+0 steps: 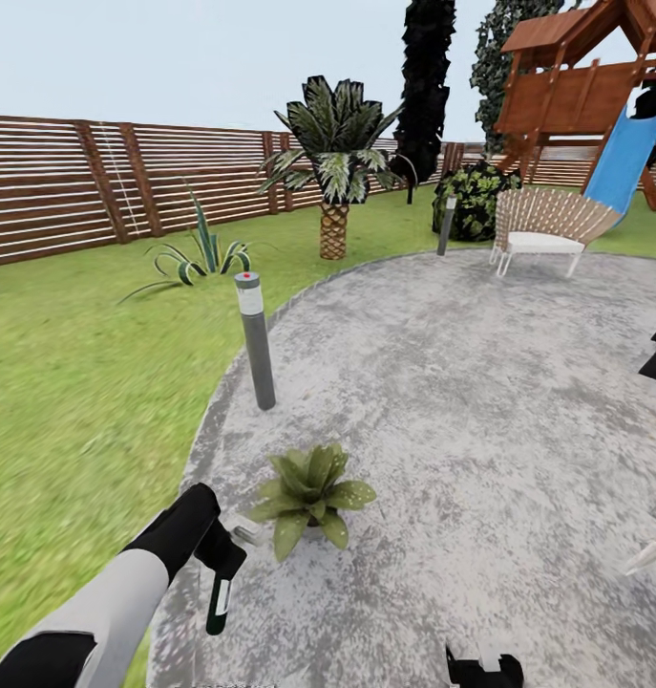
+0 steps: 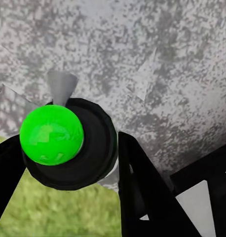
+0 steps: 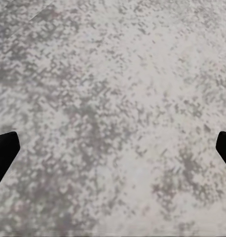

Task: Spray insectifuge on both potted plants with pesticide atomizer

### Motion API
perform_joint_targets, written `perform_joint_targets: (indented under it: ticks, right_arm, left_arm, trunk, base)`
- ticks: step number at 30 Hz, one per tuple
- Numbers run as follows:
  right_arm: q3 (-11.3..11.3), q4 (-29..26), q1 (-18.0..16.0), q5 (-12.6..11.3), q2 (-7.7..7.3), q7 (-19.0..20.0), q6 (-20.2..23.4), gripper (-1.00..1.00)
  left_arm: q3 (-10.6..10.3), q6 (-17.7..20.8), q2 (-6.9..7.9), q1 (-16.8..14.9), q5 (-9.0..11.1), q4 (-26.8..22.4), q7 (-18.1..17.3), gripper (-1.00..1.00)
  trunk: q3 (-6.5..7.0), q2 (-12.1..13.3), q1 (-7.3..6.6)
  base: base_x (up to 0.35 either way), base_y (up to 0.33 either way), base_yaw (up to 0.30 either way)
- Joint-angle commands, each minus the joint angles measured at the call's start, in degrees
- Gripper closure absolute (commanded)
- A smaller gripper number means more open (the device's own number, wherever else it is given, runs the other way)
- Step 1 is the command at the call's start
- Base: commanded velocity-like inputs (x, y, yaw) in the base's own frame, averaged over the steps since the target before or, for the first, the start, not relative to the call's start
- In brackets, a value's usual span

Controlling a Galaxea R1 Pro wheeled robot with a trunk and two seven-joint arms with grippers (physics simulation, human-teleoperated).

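The pesticide atomizer (image 1: 219,597) hangs bottle-down from my left gripper (image 1: 222,556), which is shut on its neck; the pale spray head (image 1: 243,528) points toward a potted plant (image 1: 308,493). That plant, a low rosette of speckled green leaves, sits on the patio's left edge just right of the gripper. In the left wrist view the dark bottle (image 2: 91,148) sits between black fingers (image 2: 142,190), with a bright green ball (image 2: 51,134) in front of it. My right gripper (image 1: 485,671) is low over bare stone, its fingertips (image 3: 4,153) wide apart and open.
A grey bollard lamp (image 1: 256,339) stands behind the plant at the patio (image 1: 461,401) rim. Lawn (image 1: 70,382) lies left, with a slatted fence (image 1: 98,186), a palm (image 1: 335,162), a white chair (image 1: 547,229) and a play set with blue slide (image 1: 628,153) far back. Part of a wicker chair shows at the right edge.
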Motion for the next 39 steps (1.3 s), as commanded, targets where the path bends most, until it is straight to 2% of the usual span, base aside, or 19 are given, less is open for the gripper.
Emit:
perform_joint_targets:
  ticks: [1,4,5,10,12,14,18,21,31,34,39]
  right_arm:
    - [-0.32,0.07,-0.04,0.6,0.03,-0.16,-0.21,-1.0]
    - [-0.32,0.07,-0.03,0.6,0.03,-0.16,-0.21,-1.0]
    - [-0.32,0.07,-0.04,0.6,0.03,-0.16,-0.21,-1.0]
    - [-0.32,0.07,-0.03,0.6,0.07,-0.16,-0.21,-1.0]
    - [-0.32,0.07,-0.02,0.6,0.1,-0.16,-0.21,-1.0]
    - [-0.32,0.07,-0.03,0.6,0.13,-0.16,-0.21,-1.0]
    - [-0.32,0.08,-0.03,0.6,0.2,-0.16,-0.21,-1.0]
    - [-0.32,0.07,-0.02,0.6,0.19,-0.16,-0.21,-1.0]
    - [-0.32,0.07,-0.04,0.6,0.13,-0.16,-0.21,-1.0]
    - [-0.32,0.07,-0.04,0.6,0.12,-0.16,-0.21,-1.0]
    - [-0.32,0.01,-0.03,0.6,0.12,-0.16,-0.21,-1.0]
  left_arm:
    - [-0.09,0.14,0.0,0.0,-0.51,-0.16,-0.55,1.0]
    - [-0.16,0.07,0.02,0.13,-0.6,0.51,-0.55,1.0]
    - [-0.15,-0.07,-0.02,1.66,-0.73,1.3,-0.49,1.0]
    - [0.09,-0.21,-0.08,2.66,-0.5,1.96,0.34,1.0]
    - [0.19,-0.27,0.03,3.83,-0.43,1.37,2.28,1.0]
    - [0.51,-0.24,0.01,4.12,0.11,1.06,4.56,1.0]
    - [2.83,-0.14,0.16,4.2,2.05,-2.62,5.42,1.0]
    - [3.34,-0.03,-0.18,4.03,2.35,-4.71,5.18,1.0]
    - [2.82,0.04,0.23,3.36,2.18,-4.48,4.4,1.0]
    - [2.75,0.1,0.19,3.35,1.81,-4.72,2.39,1.0]
    - [2.7,0.06,0.2,2.17,0.39,-4.79,1.44,1.0]
  trunk:
    - [-0.03,-0.02,-0.03]
    - [0.02,-0.02,-0.03]
    - [0.02,-0.02,-0.03]
    - [0.02,-0.02,-0.03]
    - [0.02,-0.02,-0.03]
    - [0.02,-0.02,-0.03]
    - [0.02,-0.02,-0.03]
    - [0.02,-0.02,-0.03]
    - [0.02,-0.02,-0.03]
    - [0.02,-0.02,-0.03]
    - [0.02,-0.02,-0.03]
  base:
    - [-0.255,0.15,-0.249]
    - [-0.214,0.033,-0.23]
    - [-0.024,0.003,-0.039]
    - [-0.003,0.0,-0.004]
    - [0.0,0.0,0.0]
    - [0.0,0.0,0.0]
    - [0.0,0.0,0.0]
    - [0.021,0.115,0.0]
    - [-0.009,0.298,-0.236]
    - [-0.072,0.297,-0.064]
    - [0.004,0.302,-0.006]
